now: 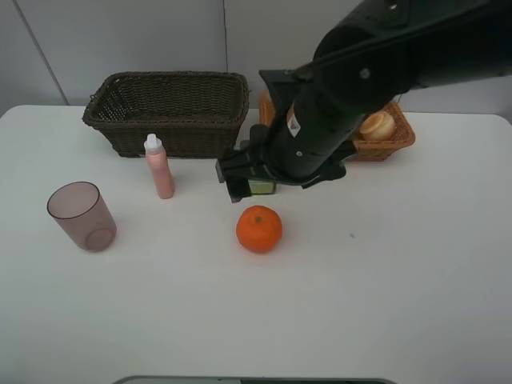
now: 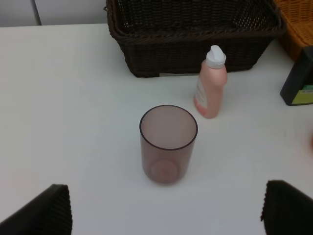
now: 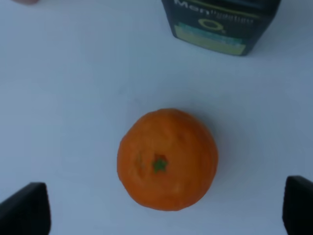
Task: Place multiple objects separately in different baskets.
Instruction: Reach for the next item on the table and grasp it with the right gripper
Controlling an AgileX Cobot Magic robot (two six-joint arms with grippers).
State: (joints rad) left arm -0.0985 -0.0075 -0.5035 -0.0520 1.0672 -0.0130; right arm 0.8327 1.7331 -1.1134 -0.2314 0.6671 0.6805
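Likely step: orange [image 3: 167, 159] pickup. Right gripper [image 3: 161, 215] wide, empty, orange centred between its jaws. Next: lower, close, carry to orange-tan basket [image 1: 398, 138].

This looks like a robotics lab bench rather than a lived-in room. A plain white table [image 1: 416, 304] stands against bare, pale wall panels [image 1: 144, 40], and a bulky black robot arm [image 1: 376, 56] reaches over it. A few household props sit spaced apart on the tabletop: a dark brown basket [image 1: 168, 108], an orange-tan basket [image 1: 396, 140], an orange [image 1: 258, 229], a slim pink bottle [image 1: 159, 168] and a translucent pink cup [image 1: 82, 216].
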